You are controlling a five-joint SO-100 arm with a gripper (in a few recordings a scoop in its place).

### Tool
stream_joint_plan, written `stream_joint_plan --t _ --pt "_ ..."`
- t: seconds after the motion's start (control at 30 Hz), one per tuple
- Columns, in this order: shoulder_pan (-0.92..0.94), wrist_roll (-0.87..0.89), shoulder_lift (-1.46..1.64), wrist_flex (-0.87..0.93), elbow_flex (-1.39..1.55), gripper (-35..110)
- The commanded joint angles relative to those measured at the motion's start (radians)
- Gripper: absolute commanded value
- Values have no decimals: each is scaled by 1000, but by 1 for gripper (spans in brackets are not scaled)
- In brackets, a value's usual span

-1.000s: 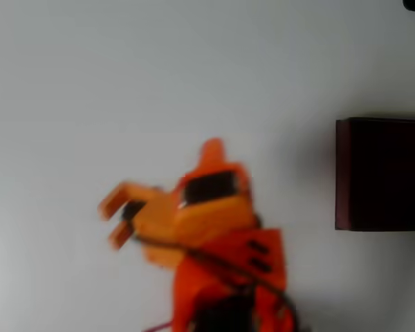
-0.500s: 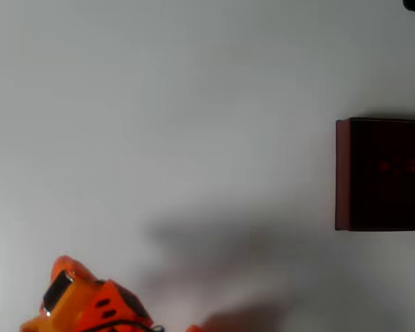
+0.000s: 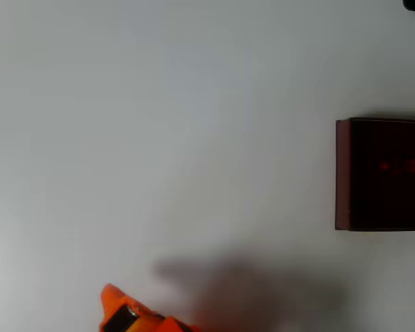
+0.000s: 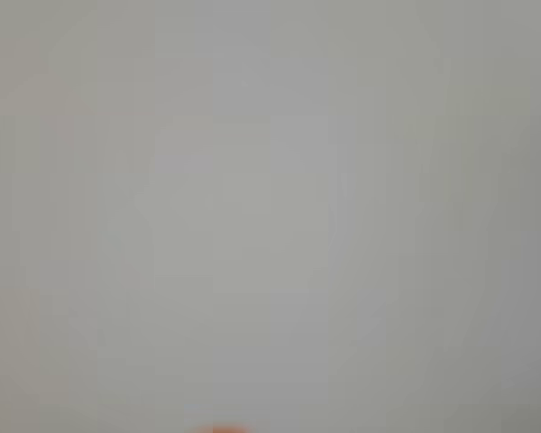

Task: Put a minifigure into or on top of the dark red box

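While faint red specks are visible on the top of the dark red box (image 3: 382,173) at the table's (image 3: 194,104) right edge, not suggesting delivery, the gripper's (image 3: 128,315) fingers are showing too little to judge.

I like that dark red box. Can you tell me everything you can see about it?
The box sits flat on the pale table at the right edge of the overhead view, partly cut off. Its walls are dark red and smooth. It looks closed on top, and the top looks almost black, with faint red specks. Nothing is touching its outside.
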Motion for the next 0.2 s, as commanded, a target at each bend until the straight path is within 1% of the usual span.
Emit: stream_joint_plan --t 0.0,0.17 --pt "35 25 21 21 32 0" --pt "43 31 21 21 49 0"
